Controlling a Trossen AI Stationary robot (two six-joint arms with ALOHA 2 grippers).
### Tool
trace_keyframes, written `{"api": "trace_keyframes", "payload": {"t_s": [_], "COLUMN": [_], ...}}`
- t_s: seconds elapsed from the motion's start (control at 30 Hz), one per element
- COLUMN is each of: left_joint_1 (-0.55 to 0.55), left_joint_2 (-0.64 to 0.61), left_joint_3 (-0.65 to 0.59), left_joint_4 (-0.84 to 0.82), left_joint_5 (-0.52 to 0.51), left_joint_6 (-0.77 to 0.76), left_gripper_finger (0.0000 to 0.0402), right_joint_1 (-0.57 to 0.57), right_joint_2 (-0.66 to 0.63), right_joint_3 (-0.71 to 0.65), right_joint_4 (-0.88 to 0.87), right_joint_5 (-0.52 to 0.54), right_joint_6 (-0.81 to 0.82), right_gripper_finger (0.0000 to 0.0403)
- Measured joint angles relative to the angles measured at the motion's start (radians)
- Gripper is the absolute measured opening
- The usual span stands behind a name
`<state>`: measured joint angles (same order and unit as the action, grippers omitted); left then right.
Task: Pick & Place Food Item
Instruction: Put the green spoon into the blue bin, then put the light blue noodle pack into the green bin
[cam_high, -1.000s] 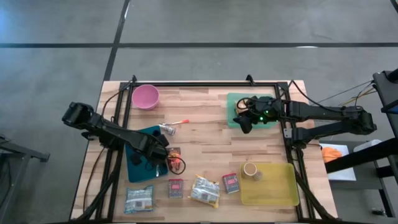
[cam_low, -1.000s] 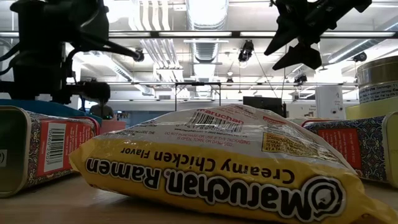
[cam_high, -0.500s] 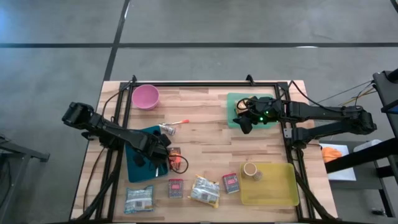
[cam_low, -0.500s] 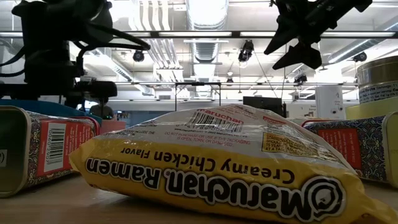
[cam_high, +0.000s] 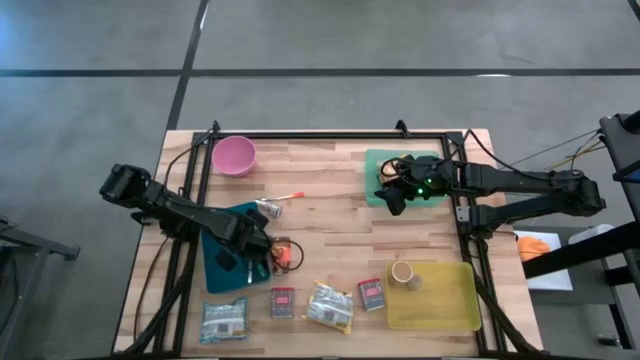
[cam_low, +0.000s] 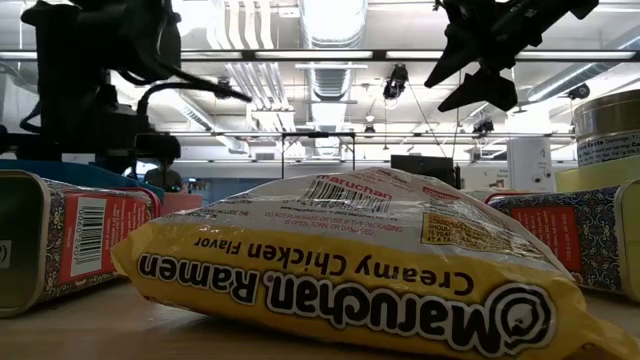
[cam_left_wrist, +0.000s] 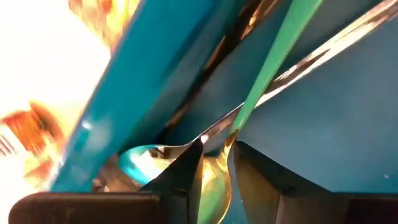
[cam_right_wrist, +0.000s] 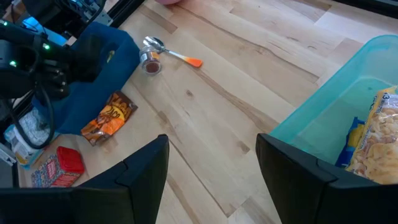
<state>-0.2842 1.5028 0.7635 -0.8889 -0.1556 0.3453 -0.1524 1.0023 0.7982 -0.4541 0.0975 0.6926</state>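
Left gripper (cam_high: 262, 255): we see it down in the dark teal tray (cam_high: 214, 272). Fingers (cam_left_wrist: 186, 177) are slightly parted around a green-handled spoon (cam_left_wrist: 273, 59); can't tell if it's actually gripped.
Right gripper (cam_high: 392, 197): hanging over the light green tray (cam_high: 375, 160), fingers (cam_right_wrist: 146, 168) apart, holding nothing.
Food item: we're looking at an orange snack packet (cam_high: 283, 254), crinkly and shiny, flat on the tabletop (cam_high: 330, 220) just beside the teal tray's edge.
Up front: yellow ramen pack (cam_low: 340, 265) lying flat.
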Motion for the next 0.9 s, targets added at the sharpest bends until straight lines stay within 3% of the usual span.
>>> {"api": "trace_keyframes", "payload": {"t_s": [0.23,0.9], "left_joint_1": [0.001,0.003], "left_joint_2": [-0.001,-0.002], "left_joint_3": [0.005,0.088], "left_joint_4": [-0.021,-0.038], "left_joint_5": [0.018,0.077], "left_joint_6": [-0.074,-0.052], "left_gripper_finger": [0.0098,0.0098], "right_joint_1": [0.000,0.000], "right_joint_2": [0.000,0.000], "right_joint_3": [0.000,0.000], "right_joint_4": [0.001,0.018], "right_joint_5": [0.000,0.000], "right_joint_6": [0.000,0.000], "right_gripper_finger": [0.0237,0.0237]}}
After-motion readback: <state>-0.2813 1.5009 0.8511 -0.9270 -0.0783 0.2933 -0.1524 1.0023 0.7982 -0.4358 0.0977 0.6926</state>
